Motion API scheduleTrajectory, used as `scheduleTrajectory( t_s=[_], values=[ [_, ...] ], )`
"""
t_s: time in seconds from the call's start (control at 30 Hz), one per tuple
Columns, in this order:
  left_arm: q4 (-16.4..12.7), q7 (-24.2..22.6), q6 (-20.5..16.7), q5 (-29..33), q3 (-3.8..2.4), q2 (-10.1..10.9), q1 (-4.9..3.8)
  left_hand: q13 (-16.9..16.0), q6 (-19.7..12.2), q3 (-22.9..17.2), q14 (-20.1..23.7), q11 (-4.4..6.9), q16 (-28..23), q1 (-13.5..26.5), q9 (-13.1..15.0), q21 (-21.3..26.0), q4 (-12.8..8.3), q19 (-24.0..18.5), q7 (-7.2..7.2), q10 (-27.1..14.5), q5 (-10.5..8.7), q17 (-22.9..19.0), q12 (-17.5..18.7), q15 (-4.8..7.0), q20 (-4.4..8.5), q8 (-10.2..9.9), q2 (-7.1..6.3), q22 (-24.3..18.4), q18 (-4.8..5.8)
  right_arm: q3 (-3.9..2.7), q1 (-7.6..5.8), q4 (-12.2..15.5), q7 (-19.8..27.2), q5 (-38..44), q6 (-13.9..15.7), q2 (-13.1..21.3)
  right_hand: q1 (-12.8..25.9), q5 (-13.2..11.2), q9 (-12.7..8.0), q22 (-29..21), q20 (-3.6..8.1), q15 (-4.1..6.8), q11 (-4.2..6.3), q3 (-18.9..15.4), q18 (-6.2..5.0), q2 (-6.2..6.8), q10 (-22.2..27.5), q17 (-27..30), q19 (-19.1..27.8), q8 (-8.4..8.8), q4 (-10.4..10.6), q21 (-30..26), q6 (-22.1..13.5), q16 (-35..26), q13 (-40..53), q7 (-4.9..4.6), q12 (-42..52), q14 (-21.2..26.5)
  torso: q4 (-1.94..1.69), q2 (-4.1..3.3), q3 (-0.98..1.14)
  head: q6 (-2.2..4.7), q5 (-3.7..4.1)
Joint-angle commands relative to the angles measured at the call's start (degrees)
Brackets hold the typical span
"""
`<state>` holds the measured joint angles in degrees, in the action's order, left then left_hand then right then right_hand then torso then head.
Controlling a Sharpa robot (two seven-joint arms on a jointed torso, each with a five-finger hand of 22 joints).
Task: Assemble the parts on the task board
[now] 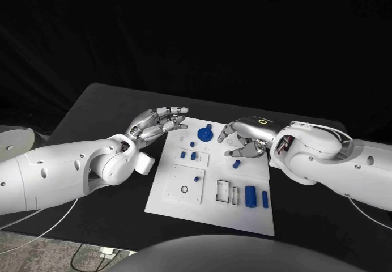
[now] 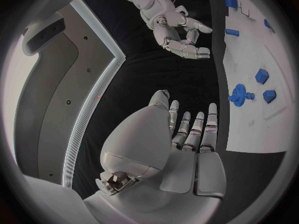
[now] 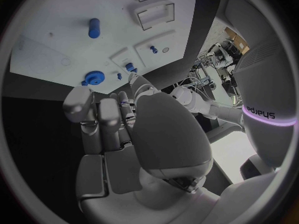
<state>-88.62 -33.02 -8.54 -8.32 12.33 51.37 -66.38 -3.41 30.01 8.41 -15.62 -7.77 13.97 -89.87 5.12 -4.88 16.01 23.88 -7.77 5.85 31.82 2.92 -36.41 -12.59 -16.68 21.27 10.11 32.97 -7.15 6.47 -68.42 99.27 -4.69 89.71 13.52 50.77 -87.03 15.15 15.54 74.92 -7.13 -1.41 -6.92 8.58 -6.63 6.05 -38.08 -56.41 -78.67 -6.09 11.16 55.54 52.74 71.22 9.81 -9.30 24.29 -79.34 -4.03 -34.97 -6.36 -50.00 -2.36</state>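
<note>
The white task board lies in the middle of the black table. A blue gear stands near its far edge, with small blue parts just nearer. Another small blue part lies toward the right, and a blue block and a blue cylinder sit near the front right. My left hand hovers off the board's far left corner, fingers apart and holding nothing. My right hand hangs over the far right corner, fingers bent and apart, with nothing in them. The left wrist view shows the gear and the right hand.
Rectangular recesses and a raised square plate with a round hole mark the board's near half. Black table stretches to the left of the board and beyond its far edge.
</note>
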Motion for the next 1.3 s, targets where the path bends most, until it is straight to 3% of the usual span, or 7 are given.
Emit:
scheduleTrajectory(
  t_s=[0.03, 0.23, 0.43, 0.63, 0.87, 1.07, 1.3],
  values=[
    [-0.23, -0.30, 0.81, 0.21, -0.03, 0.01, 0.00, -0.09, 0.01, -0.24, -0.41, 0.11, 0.22, -0.53, -0.07, -0.37, 0.04, 0.40, -0.36, 0.14, 0.40, 0.06, -0.20, 0.00, 0.04, -0.15, -0.18, -0.05, 0.28, 0.13, 0.06, -0.54, 2.80, -5.80, -1.67, 1.85, 0.56, -1.62, -0.54, 7.15, -0.10, -0.09, -0.01, -0.29, 0.64, -0.03, -0.91, -0.66, -0.65, 0.22, 0.62, 1.29, 0.17, 0.59, -0.97, -0.15, -0.66, -0.59, 0.06, -0.10, 0.10, 0.00, 0.66],
    [-0.18, -0.51, 0.59, 0.22, -0.03, 0.11, 0.02, -0.04, 0.05, -0.32, -0.46, 0.14, 0.29, -0.66, -0.08, -0.38, -0.01, 0.46, -0.39, 0.02, 0.50, 0.07, 0.25, -0.04, 0.05, -0.16, -0.22, -0.09, 0.27, 0.33, 1.74, -1.66, 2.28, -4.92, -2.89, 5.15, 1.96, -4.67, -2.37, 7.00, -0.14, 0.07, -0.27, -1.67, 0.50, 0.88, -1.50, 0.20, -0.51, 1.82, 2.15, 0.82, -1.46, 0.19, -3.25, -0.39, -2.69, -0.32, 0.16, -0.03, 0.12, 0.00, 0.41],
    [0.02, -0.63, 0.60, 0.36, -0.03, 0.04, 0.48, -0.01, 0.05, -0.38, -0.47, 0.18, 0.32, -0.73, -0.09, -0.39, -0.03, 0.49, -0.39, -0.08, 0.53, 0.07, 0.43, -0.07, 0.05, -0.17, -0.22, -0.12, 0.26, 0.48, 3.86, -3.37, 2.04, -4.05, -3.85, 5.62, 2.29, -6.79, -3.61, 6.81, 0.46, 0.77, -0.01, -2.59, 0.36, 1.82, -1.87, 0.96, -0.08, 2.28, 3.91, -0.05, -2.45, -0.28, -4.70, -0.11, -3.74, 0.12, -0.02, 0.04, 0.20, 0.00, 0.90],
    [0.17, -0.78, 0.62, 0.43, -0.04, -0.05, 0.97, 0.00, 0.05, -0.42, -0.45, 0.19, 0.32, -0.79, -0.10, -0.40, -0.05, 0.51, -0.40, -0.14, 0.56, 0.06, 0.46, -0.10, 0.05, -0.19, -0.23, -0.14, 0.26, 0.54, 6.02, -5.83, 3.39, -3.83, -3.37, 4.22, 1.58, -6.81, -4.68, 7.18, 0.05, -0.09, -0.15, -2.54, 0.75, 1.43, -4.48, -0.21, -0.72, 2.35, 4.40, 1.42, -3.32, 0.63, -5.31, -0.67, -3.36, -0.61, -0.06, 0.09, 0.20, 0.00, 0.92],
    [0.26, -0.73, 0.87, 0.45, -0.04, -0.23, 1.26, 0.00, 0.04, -0.48, -0.42, 0.17, 0.32, -0.86, -0.11, -0.40, -0.08, 0.53, -0.39, -0.20, 0.59, 0.06, 0.47, -0.12, 0.05, -0.21, -0.23, -0.17, 0.26, 0.55, 7.58, -7.84, 4.55, -3.77, -1.51, 2.27, 0.51, -4.94, -5.87, 7.45, -0.75, -0.83, -0.45, -2.42, 0.93, 0.56, -8.54, -1.01, -1.34, 2.03, 3.47, 2.70, -2.96, 1.46, -6.07, -1.29, -3.36, -1.15, -0.04, 0.04, 0.20, 0.00, 0.78],
    [0.18, -0.74, 1.24, 0.45, -0.04, -0.28, 1.38, 0.00, 0.03, -0.50, -0.35, 0.14, 0.28, -0.92, -0.12, -0.39, -0.11, 0.54, -0.41, -0.25, 0.59, 0.04, 0.51, -0.16, 0.05, -0.24, -0.30, -0.20, 0.27, 0.55, 8.12, -8.30, 4.21, -3.40, 1.42, 1.17, -1.68, 1.23, -6.64, 7.62, -0.63, -0.65, -0.08, -0.47, 0.96, -0.88, -13.58, -1.58, -1.67, 1.27, 1.66, 3.62, -0.78, 2.06, -6.27, -1.18, -4.25, -1.51, -0.11, -0.03, 0.13, 0.00, 1.19],
    [0.13, -0.58, 1.43, 0.45, -0.05, -0.39, 1.42, 0.00, 0.02, -0.52, -0.32, 0.10, 0.28, -0.96, -0.13, -0.38, -0.14, 0.54, -0.43, -0.27, 0.60, 0.04, 0.48, -0.17, 0.05, -0.26, -0.34, -0.22, 0.27, 0.54, 8.29, -8.25, 3.96, -3.47, 3.06, 0.17, -1.85, 1.76, -7.04, 7.64, -0.48, -0.46, 0.06, 1.01, 0.96, -1.01, -16.23, -1.54, -1.73, 0.83, 1.67, 3.94, 0.88, 2.18, -6.24, -1.06, -5.74, -1.59, -0.16, -0.05, 0.12, 0.00, 1.29]
  ],
)
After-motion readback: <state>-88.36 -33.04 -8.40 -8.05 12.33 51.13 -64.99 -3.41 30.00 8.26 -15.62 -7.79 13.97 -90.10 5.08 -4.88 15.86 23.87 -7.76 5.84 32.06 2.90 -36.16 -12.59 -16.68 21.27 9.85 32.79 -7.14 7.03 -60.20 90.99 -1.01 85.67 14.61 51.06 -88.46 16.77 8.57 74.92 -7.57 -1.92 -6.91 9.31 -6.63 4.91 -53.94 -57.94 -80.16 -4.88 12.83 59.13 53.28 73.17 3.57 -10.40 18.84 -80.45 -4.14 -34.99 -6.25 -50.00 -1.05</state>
